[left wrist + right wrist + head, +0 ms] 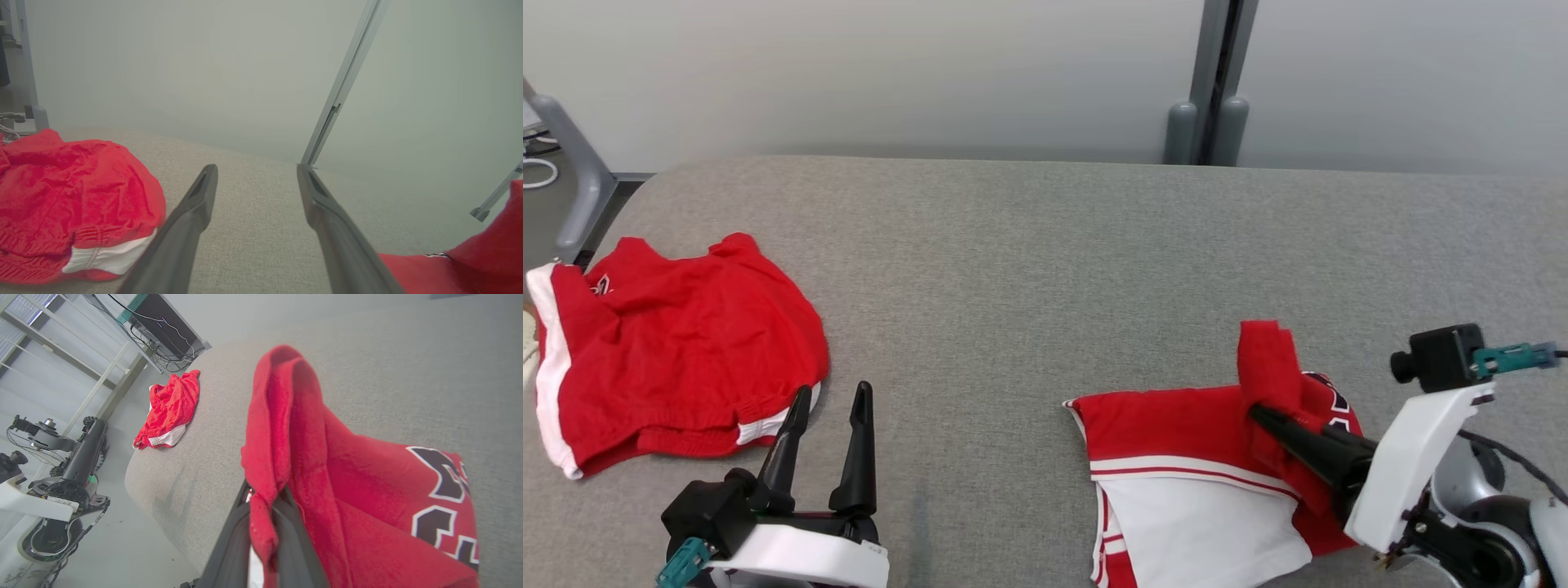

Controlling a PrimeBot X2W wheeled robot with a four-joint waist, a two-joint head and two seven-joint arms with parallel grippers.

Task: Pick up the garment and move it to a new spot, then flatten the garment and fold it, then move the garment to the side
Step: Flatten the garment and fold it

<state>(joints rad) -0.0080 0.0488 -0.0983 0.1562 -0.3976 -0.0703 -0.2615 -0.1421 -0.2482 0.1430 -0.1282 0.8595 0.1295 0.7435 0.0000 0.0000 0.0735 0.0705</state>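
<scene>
Right fingers clamped on raised fold of red jersey; left fingers apart, near red shorts.

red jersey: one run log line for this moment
right claw: shut on red jersey edge, raised | left claw: open, empty | red shorts: table left

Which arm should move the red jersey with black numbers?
Probably the right arm: its jaws are shut on a fold of the red jersey with black numbers. The left arm has open jaws by the red shorts with white trim.

Red jersey, white panel, black numerals; red shorts, white stripe; grey table.
</scene>
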